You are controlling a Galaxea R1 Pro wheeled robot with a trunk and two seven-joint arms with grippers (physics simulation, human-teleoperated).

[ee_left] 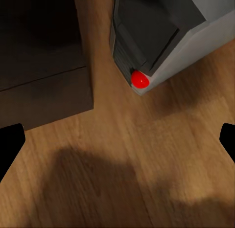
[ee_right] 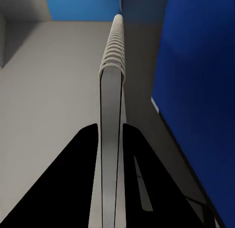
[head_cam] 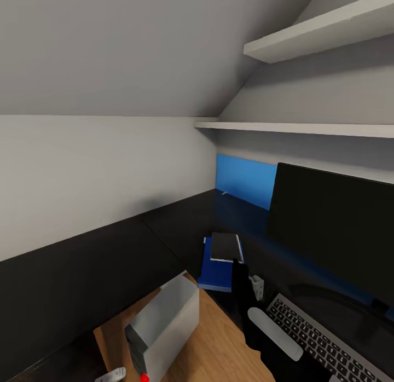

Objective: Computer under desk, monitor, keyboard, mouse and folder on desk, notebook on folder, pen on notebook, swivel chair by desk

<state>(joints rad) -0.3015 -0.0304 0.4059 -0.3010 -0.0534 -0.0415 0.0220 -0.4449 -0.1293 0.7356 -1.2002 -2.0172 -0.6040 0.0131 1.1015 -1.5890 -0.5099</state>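
The grey notebook (head_cam: pixel 225 246) lies over the bright-blue folder (head_cam: pixel 216 270) on the black desk (head_cam: pixel 109 261), left of the monitor (head_cam: pixel 334 223). My right gripper (head_cam: pixel 239 266) is shut on the notebook's near corner. In the right wrist view the notebook (ee_right: pixel 111 81) runs edge-on between the fingers (ee_right: pixel 85 154), with the folder (ee_right: pixel 196 66) close alongside. I cannot tell if they touch. The keyboard (head_cam: pixel 323 338) sits in front of the monitor. The computer (head_cam: pixel 164 322) stands on the wood floor. My left gripper (ee_left: pixel 117 145) hangs open above the floor near the computer (ee_left: pixel 152 37). A thin white pen (head_cam: pixel 224 193) lies far back.
A blue wall panel (head_cam: pixel 243 179) backs the desk's corner, and two white shelves (head_cam: pixel 306 127) hang above the monitor. The desk's black side panel (ee_left: pixel 39 66) stands beside the computer. Wood floor (head_cam: pixel 219 349) shows between the desk wings.
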